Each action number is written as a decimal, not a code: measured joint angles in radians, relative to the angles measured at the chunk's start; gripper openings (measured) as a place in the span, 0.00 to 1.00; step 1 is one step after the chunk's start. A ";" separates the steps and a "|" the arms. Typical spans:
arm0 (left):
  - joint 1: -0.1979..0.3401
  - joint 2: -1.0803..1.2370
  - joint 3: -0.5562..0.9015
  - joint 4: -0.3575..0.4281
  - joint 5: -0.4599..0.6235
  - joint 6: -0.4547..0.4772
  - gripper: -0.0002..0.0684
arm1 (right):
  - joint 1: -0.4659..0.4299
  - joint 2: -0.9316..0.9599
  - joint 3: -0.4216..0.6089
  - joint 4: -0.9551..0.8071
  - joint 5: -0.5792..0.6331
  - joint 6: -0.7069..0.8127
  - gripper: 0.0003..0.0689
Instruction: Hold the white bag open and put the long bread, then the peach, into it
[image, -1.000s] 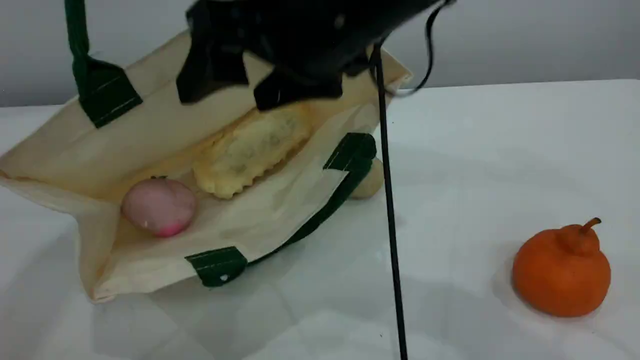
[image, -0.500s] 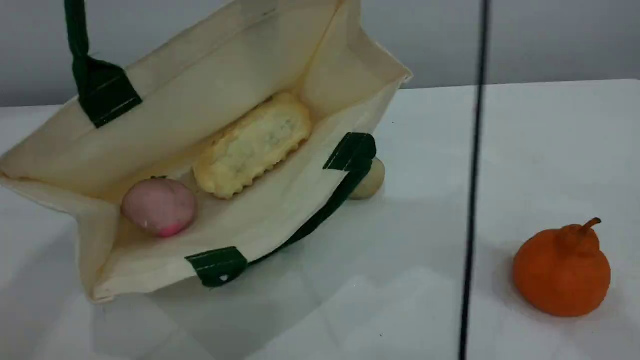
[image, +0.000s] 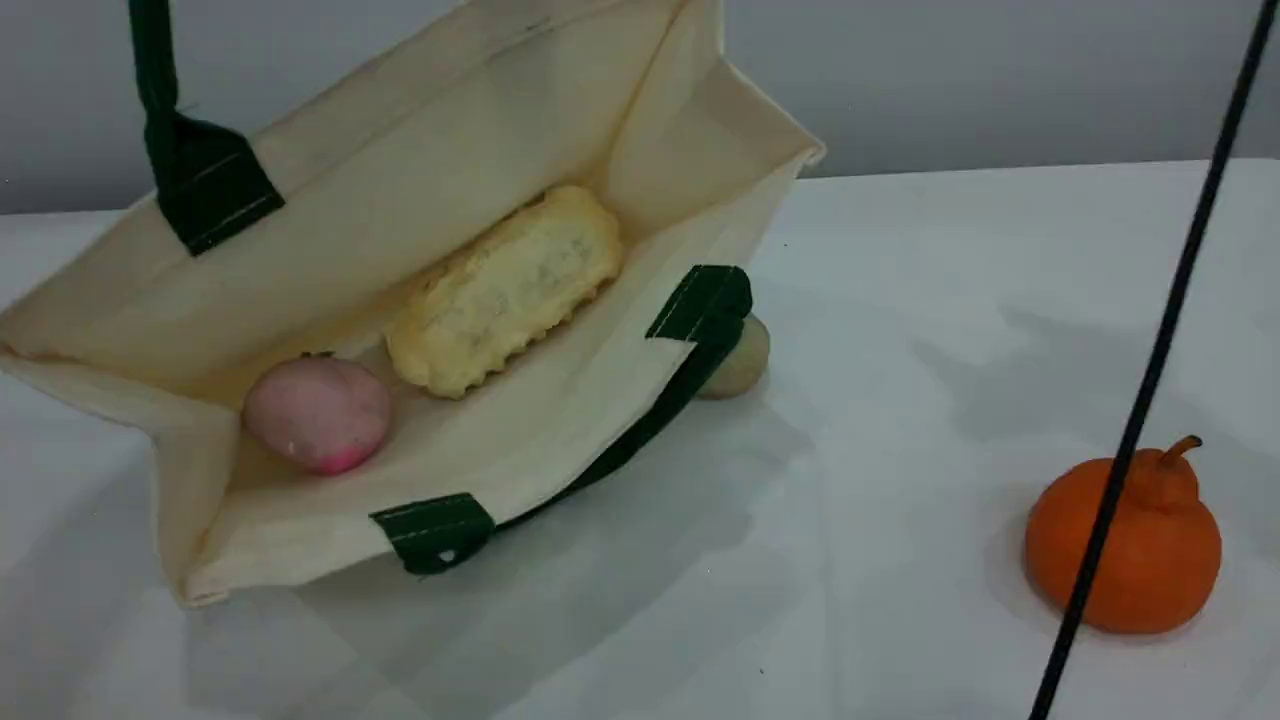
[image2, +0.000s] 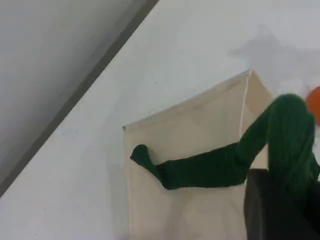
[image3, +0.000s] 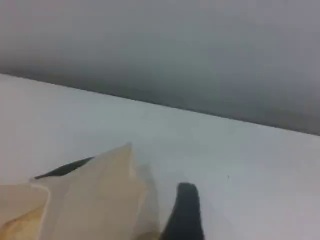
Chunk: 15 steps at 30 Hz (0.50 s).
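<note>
The white bag (image: 420, 190) lies tilted with its mouth wide open toward the scene camera. Inside it rest the long bread (image: 505, 290) and, nearer the mouth, the peach (image: 318, 412). One green strap (image: 155, 70) runs taut up out of the top left. In the left wrist view that strap (image2: 210, 167) drapes over my left gripper's black fingertip (image2: 272, 205), which is shut on it above the bag (image2: 190, 125). My right gripper is outside the scene view. Its wrist view shows one dark fingertip (image3: 186, 210) beside the bag's corner (image3: 100, 195), holding nothing.
A beige ball (image: 745, 362) sits on the table just behind the bag's right side. An orange stemmed fruit (image: 1125, 550) stands at the front right. A thin black cable (image: 1150, 380) hangs slanted across the right of the scene view.
My right arm has pulled up and away from above the bag, out of the scene view. Its cable swung from the middle to the far right. Bag, bread and peach stayed put.
</note>
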<state>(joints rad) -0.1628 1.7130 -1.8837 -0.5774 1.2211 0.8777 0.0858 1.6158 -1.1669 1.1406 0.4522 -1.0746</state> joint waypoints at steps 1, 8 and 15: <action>0.000 0.000 0.000 0.000 0.000 0.000 0.13 | 0.000 0.000 0.000 0.000 0.000 0.000 0.84; 0.000 0.000 0.000 -0.006 -0.001 0.000 0.24 | 0.001 0.000 0.000 0.000 -0.006 -0.004 0.84; 0.000 0.000 0.000 -0.005 -0.003 0.000 0.70 | 0.001 0.000 0.000 0.000 -0.033 -0.005 0.84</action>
<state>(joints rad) -0.1628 1.7130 -1.8837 -0.5822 1.2179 0.8777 0.0867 1.6158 -1.1669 1.1406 0.4189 -1.0793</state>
